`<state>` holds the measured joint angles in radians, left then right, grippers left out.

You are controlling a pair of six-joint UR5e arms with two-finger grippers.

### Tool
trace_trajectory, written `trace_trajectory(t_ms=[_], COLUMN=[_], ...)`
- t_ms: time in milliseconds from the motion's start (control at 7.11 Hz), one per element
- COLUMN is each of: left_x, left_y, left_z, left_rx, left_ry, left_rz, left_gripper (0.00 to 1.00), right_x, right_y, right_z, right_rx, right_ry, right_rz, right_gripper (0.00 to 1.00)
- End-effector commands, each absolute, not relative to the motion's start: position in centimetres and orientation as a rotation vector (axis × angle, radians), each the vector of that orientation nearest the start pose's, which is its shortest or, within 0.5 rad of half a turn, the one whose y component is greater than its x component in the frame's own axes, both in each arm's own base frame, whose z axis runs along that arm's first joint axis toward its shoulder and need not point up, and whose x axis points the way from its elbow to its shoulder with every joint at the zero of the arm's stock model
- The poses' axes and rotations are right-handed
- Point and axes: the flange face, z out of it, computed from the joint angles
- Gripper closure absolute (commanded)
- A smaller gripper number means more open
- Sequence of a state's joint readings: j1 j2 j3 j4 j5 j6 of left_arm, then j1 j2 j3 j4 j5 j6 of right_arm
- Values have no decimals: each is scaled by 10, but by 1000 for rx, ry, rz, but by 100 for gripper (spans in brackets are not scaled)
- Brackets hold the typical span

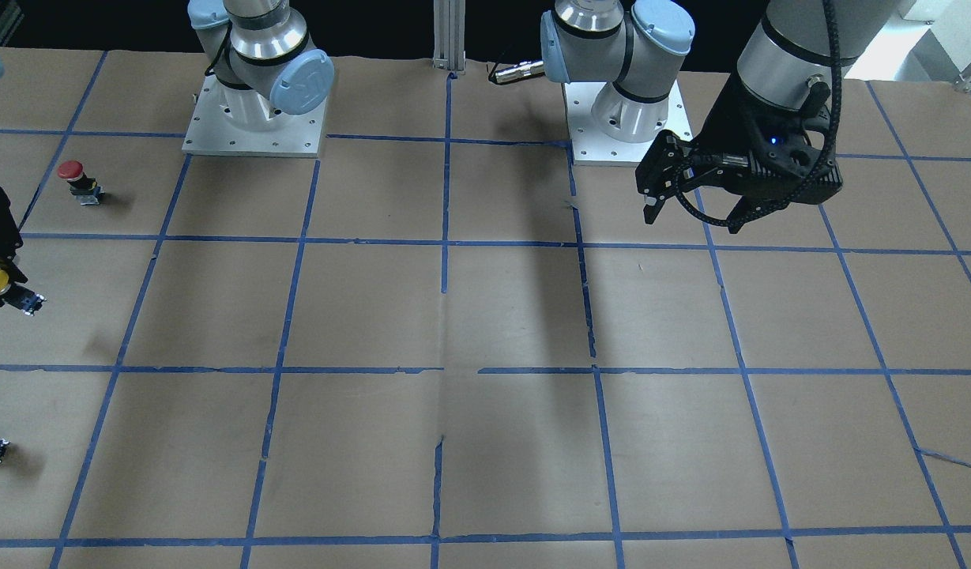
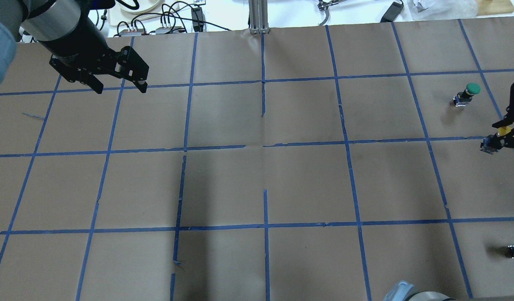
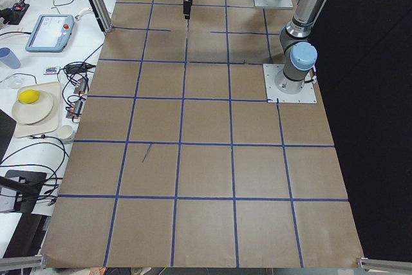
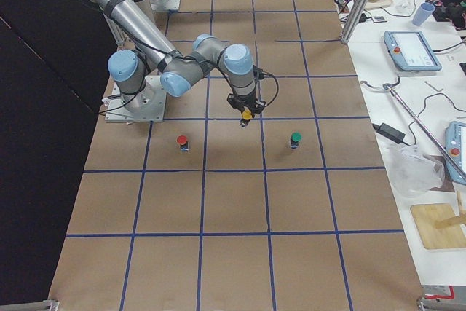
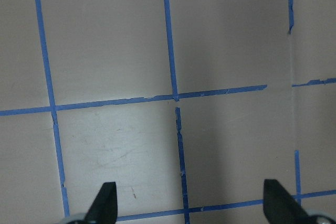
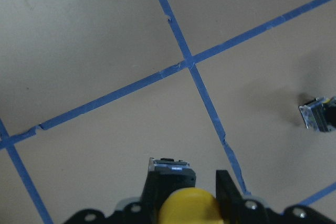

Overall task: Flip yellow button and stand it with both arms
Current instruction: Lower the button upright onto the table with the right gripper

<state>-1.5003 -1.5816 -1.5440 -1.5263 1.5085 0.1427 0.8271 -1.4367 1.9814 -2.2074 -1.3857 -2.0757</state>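
Brown-papered, blue-taped table (image 2: 282,184): at your 3 o'clock the right end effector (image 6: 185,179) grips the yellow mushroom-capped push-button switch (image 6: 187,207) above it; at 10 o'clock the left end effector (image 2: 121,88) hangs released.

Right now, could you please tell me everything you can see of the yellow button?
The yellow button has a rounded, glossy yellow cap that looks plastic and a dark boxy contact block with pale metal terminals at its far end. It is clamped between the two black fingers of the right gripper, tilted rather than upright, and seems to hang above the paper-covered table, out on the robot's right. Nothing else touches it.
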Motion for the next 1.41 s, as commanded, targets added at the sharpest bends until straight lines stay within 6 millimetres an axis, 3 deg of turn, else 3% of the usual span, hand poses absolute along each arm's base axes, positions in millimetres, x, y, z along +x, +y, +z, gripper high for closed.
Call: trace_trajectory(t_ms=[0,281,422,844,1267], left_x=[-103,-98,-100,-112,-120], left_y=[-510,-511,-509,-504,-505], left_z=[502,511,509,514,510], left_rx=[110,87,-3,-5,40], left_ry=[3177,3085,3101,3185,3178], left_rz=[-114,-107,-68,-87,-71], left_gripper=[1,1,1,1,1], right_x=[-245,-240,-239,-238,-234], right_y=[-474,-469,-467,-463,-460], right_z=[264,254,251,245,239], right_rx=[-2086,-2194,-2226,-2244,-2228], right_ry=[2416,2298,2265,2224,2212], right_rz=[-294,-282,-281,-273,-271], right_gripper=[89,87,86,82,68])
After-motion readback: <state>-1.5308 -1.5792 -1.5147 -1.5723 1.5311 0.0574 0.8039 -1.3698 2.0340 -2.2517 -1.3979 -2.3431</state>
